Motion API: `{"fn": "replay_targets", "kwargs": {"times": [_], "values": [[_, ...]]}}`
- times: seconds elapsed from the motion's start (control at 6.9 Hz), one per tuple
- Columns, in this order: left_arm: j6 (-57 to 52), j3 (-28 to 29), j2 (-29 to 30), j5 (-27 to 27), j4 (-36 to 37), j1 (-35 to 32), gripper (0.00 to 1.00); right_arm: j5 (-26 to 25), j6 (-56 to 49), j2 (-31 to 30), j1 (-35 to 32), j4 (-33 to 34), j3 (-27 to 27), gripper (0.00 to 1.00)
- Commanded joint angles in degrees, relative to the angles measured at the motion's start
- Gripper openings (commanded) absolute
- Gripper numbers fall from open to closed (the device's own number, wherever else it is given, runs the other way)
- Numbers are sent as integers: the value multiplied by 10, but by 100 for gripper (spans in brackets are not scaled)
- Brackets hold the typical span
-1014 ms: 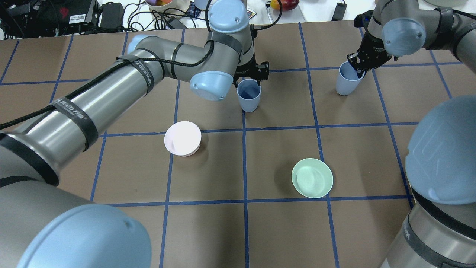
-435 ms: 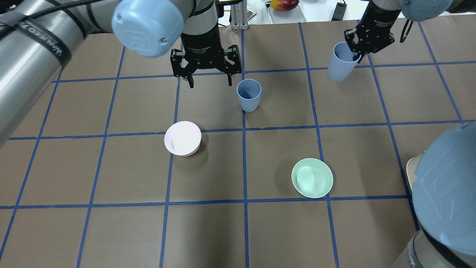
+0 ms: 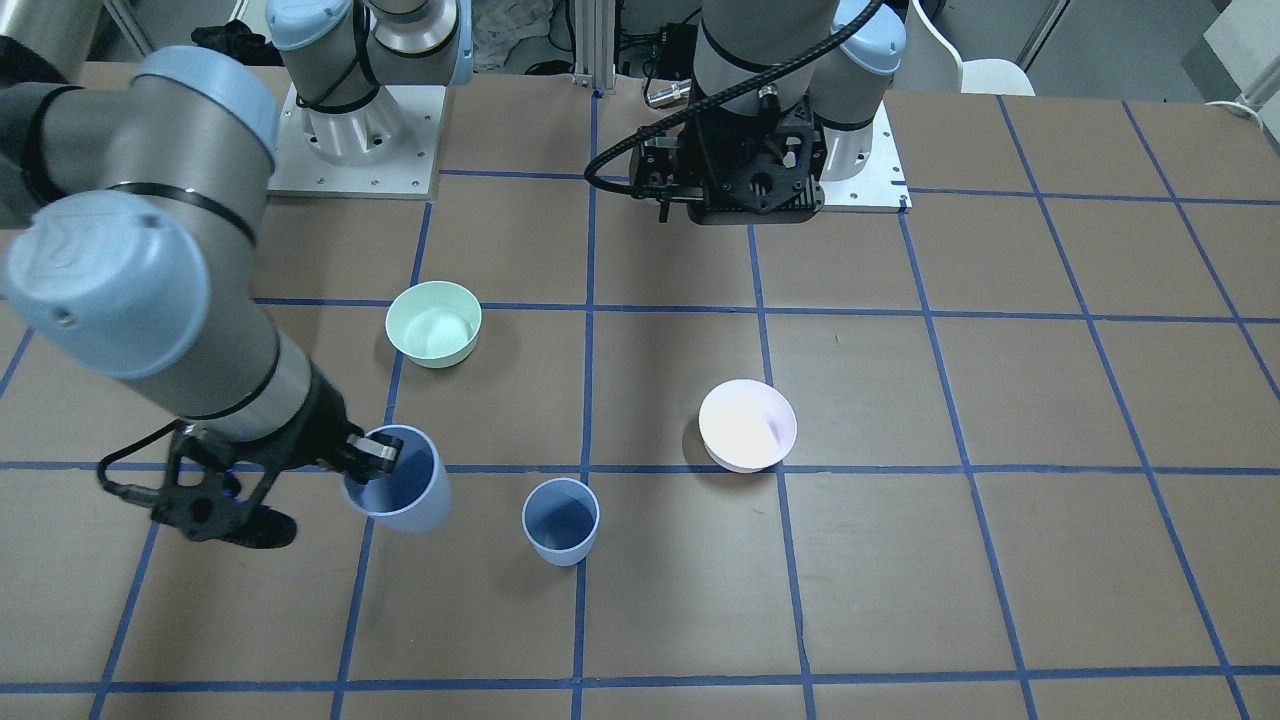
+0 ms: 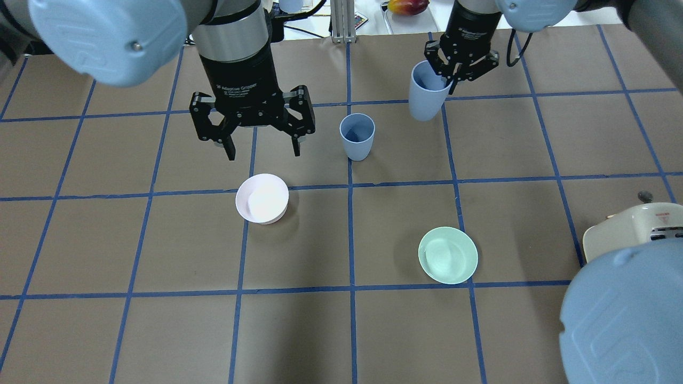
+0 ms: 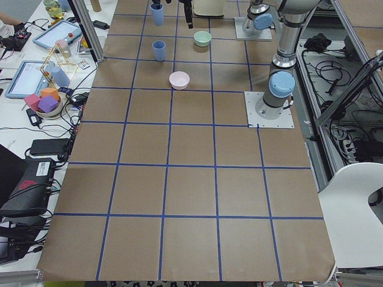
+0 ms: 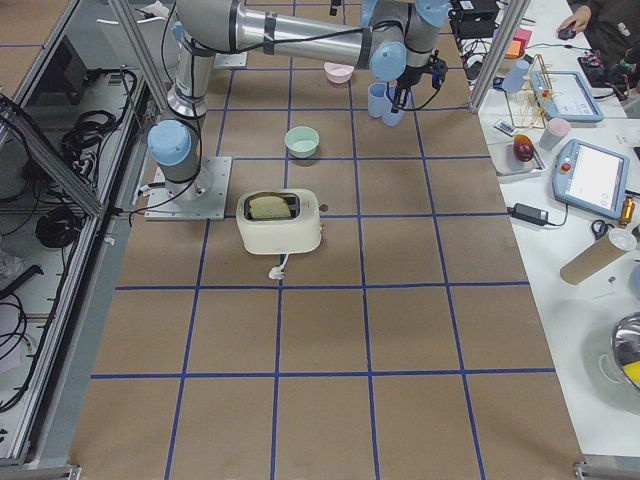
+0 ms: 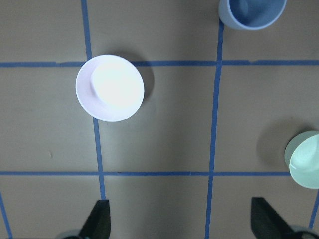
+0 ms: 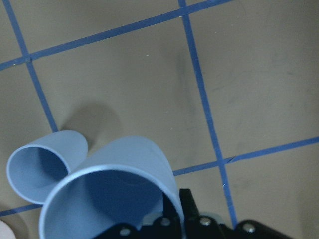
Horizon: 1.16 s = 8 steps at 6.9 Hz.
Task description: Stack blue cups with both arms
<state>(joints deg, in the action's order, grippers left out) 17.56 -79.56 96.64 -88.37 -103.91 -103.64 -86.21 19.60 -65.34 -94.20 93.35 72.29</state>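
Observation:
One blue cup [image 4: 356, 136] stands upright and free on the table; it also shows in the front view [image 3: 560, 520]. My right gripper [image 4: 460, 68] is shut on the rim of the other blue cup [image 4: 426, 92] and holds it tilted above the table, to the right of and beyond the standing cup. In the right wrist view the held cup [image 8: 114, 194] sits just right of the standing cup [image 8: 42, 167]. My left gripper [image 4: 262, 152] is open and empty, left of the standing cup and above the table. Its fingertips [image 7: 99, 219] frame the lower edge of the left wrist view.
A pale pink bowl [image 4: 262, 198] sits just below the left gripper. A mint-green bowl [image 4: 447, 255] sits nearer the robot on the right. A cream toaster [image 4: 629, 226] stands at the right edge. Clutter lies past the table's far edge.
My left gripper has let go of the standing cup, opened, and moved left and back toward the robot. My right gripper has lifted its cup and carried it left toward the standing cup.

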Motion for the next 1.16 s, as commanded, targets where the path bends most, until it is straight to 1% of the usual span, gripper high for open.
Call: {"fn": "replay_targets", "kwargs": {"times": [0.0,0.14,0.29,0.43,0.58,0.72,0.87,1.01], "values": [[2,-79,-49,1,105,28,100,3,103,3,-66,5,0,0],[-7,-116,-69,-7,159,34,100,3,116,3,-73,14,0,0],[-27,-121,-74,-54,185,57,100,3,117,4,-80,15,0,0],[-71,-118,-75,-60,181,73,100,3,116,13,-82,17,0,0],[-77,-117,-80,-56,176,81,100,4,117,23,-83,37,0,0],[-112,-115,-81,-57,175,90,100,24,117,25,-83,42,0,0],[-124,-115,-86,-45,166,99,100,31,116,27,-84,42,0,0],[-124,-114,-86,-23,165,107,100,31,116,33,-84,42,0,0]]}}
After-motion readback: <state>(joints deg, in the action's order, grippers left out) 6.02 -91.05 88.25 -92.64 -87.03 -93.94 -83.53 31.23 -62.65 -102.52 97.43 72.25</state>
